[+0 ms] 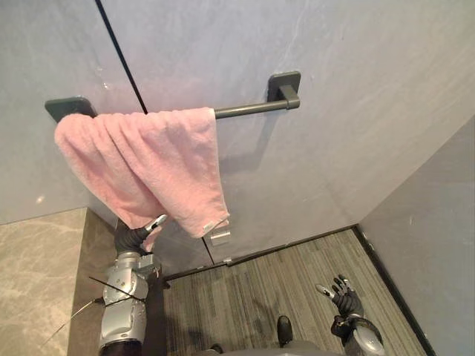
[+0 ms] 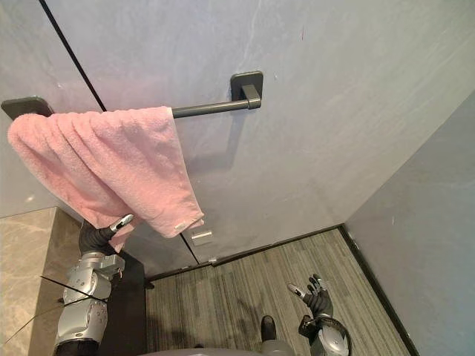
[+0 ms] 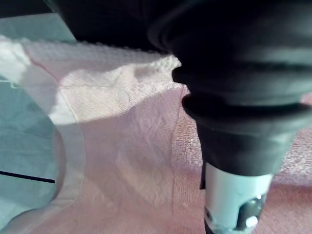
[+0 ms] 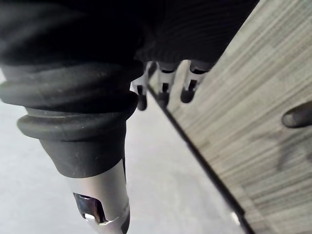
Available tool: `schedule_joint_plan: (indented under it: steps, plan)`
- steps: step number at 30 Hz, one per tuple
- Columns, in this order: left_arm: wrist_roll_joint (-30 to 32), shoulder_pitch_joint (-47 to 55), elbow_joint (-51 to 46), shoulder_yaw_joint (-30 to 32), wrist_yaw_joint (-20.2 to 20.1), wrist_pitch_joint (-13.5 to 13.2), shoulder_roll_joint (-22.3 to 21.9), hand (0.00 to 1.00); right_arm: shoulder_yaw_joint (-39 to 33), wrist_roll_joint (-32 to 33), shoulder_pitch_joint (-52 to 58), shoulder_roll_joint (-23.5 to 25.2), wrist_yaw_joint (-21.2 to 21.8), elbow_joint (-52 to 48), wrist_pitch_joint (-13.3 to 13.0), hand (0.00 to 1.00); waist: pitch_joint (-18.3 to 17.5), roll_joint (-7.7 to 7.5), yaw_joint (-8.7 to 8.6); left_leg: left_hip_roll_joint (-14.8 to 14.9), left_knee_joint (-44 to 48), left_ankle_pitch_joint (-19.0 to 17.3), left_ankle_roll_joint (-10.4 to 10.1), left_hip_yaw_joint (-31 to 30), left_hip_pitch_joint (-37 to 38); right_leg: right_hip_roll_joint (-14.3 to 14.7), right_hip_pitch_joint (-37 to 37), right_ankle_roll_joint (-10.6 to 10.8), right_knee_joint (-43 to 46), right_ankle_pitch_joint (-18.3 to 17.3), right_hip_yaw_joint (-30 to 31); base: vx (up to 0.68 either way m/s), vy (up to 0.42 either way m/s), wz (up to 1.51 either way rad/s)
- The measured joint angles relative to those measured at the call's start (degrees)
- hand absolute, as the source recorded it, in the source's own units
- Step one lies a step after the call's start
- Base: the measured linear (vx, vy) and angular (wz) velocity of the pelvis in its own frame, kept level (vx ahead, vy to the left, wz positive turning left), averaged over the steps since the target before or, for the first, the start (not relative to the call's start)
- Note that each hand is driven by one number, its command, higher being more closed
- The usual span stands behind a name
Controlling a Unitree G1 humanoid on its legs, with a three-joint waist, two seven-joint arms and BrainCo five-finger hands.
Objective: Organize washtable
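At left hand [image 3: 235, 192], textured pink towel [image 3: 131, 146]

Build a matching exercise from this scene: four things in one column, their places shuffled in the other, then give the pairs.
Things:
1. pink towel
2. towel bar
3. left hand
4. right hand

Places:
A. low above the striped floor
B. fixed to the grey wall
C. draped over the bar
D. at the towel's lower edge

Pairs: 1-C, 2-B, 3-D, 4-A

Dark towel bar [image 1: 256, 109] on grey wall [image 1: 334, 163] w/ pink towel [image 1: 148, 159] draped over its left end.
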Motion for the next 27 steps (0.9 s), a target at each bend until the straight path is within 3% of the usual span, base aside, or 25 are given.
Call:
schedule_joint_plan:
  steps: [3,8,12,20,22,27]
  plan:
    - [-1.1,-0.2,0.0,0.0,-0.1,0.4,1.0,1.00,0.0,0.0,0.0,0.0,0.0,-2.6,0.3,0.00,0.0,-0.03,-0.01,0.0,0.0,0.0,0.0,0.0,0.0,0.0,0.0,0.0,0.0,0.0,0.1,0.00,0.000,0.00]
    - [-1.5,-4.1,-0.2,0.1,-0.1,0.8,2.1,1.00,0.8,2.1,-0.4,-1.3,2.1,-17.9,0.2,0.00,0.0,-0.29,0.45,-0.1,0.1,0.0,0.0,0.5,0.2,0.0,0.0,0.1,0.0,0.5,1.2,-0.04,-0.012,-0.05]
    - [-1.5,-6.0,-0.8,0.2,-0.1,0.8,4.0,1.00,4.6,6.5,-5.5,-9.2,5.3,-32.2,-0.4,0.00,0.1,-0.44,0.66,0.0,0.1,0.0,0.0,1.1,0.7,0.1,0.2,0.0,0.0,0.8,1.6,-0.06,-0.029,-0.08]
    - [-2.6,-8.9,-2.8,0.2,-0.2,0.6,8.8,1.00,14.8,13.9,-18.4,-22.7,10.2,-36.8,-1.5,0.00,0.1,-0.54,1.43,0.0,0.0,0.0,0.0,1.6,0.9,0.5,0.1,0.0,0.0,0.9,2.0,-0.03,-0.024,-0.04]
    - [-2.9,-10.3,-2.8,0.2,-0.4,-0.1,9.5,1.00,15.8,15.4,-19.9,-23.4,11.1,-36.9,-1.5,0.00,0.2,-0.56,2.27,0.0,0.0,0.0,0.0,1.6,0.9,0.6,0.1,0.0,0.0,0.9,1.9,0.00,0.000,0.00]
    - [-3.8,-10.7,-2.8,0.0,-1.3,-0.5,10.3,1.00,19.5,17.9,-23.1,-24.8,11.2,-37.0,-1.5,0.00,0.4,-0.62,2.34,0.0,-0.1,0.0,0.0,1.6,0.9,0.5,0.1,0.0,0.0,0.9,1.7,0.00,0.000,0.00]
